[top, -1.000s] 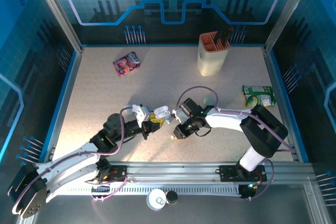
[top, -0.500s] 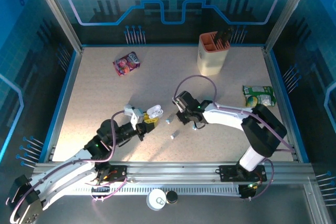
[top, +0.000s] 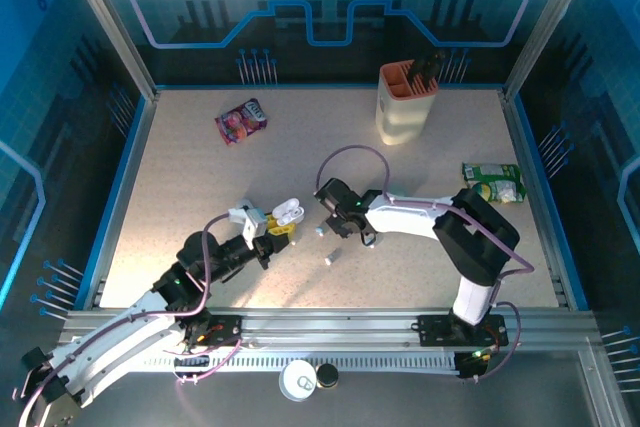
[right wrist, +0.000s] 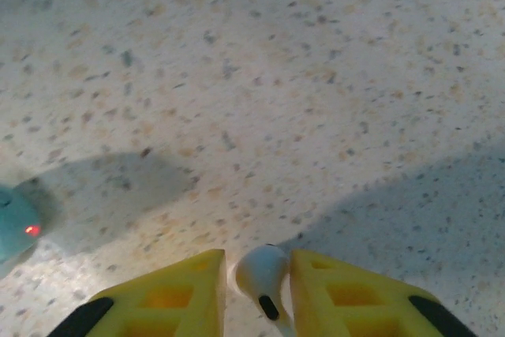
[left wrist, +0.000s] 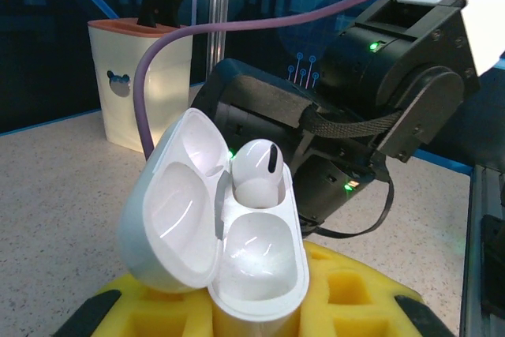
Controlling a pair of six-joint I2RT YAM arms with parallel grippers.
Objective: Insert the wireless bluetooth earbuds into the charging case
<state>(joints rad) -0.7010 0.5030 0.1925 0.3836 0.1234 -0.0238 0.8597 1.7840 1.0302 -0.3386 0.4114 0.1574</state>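
- Arms seen from above: the left arm (top: 130, 322) stretches from the lower-left corner diagonally up over the table (top: 200, 177), nearly straight. The left gripper (top: 277, 233) is clamped on the base of the open charging case (top: 289, 212). The right arm (top: 470, 277) rises from the lower right, folds at the elbow and runs its forearm leftward. The right gripper (top: 323, 226) points down at the tabletop just right of the case. A loose earbud (top: 331, 258) lies below it, apart from both grippers.
- Left wrist view: the case stands upright between the yellow pads (left wrist: 371, 305), with its lid hinged open to the left. A seated earbud (left wrist: 256, 165) fills the far socket, and the near socket is bare. The right arm's black wrist looms close behind, with a cream holder (left wrist: 140, 84) at upper left.
- Right wrist view: the yellow fingers (right wrist: 162, 301) hang just over the speckled surface, slightly parted. A white earbud (right wrist: 262, 272) lies between them at bottom centre. Whether they pinch it cannot be told.
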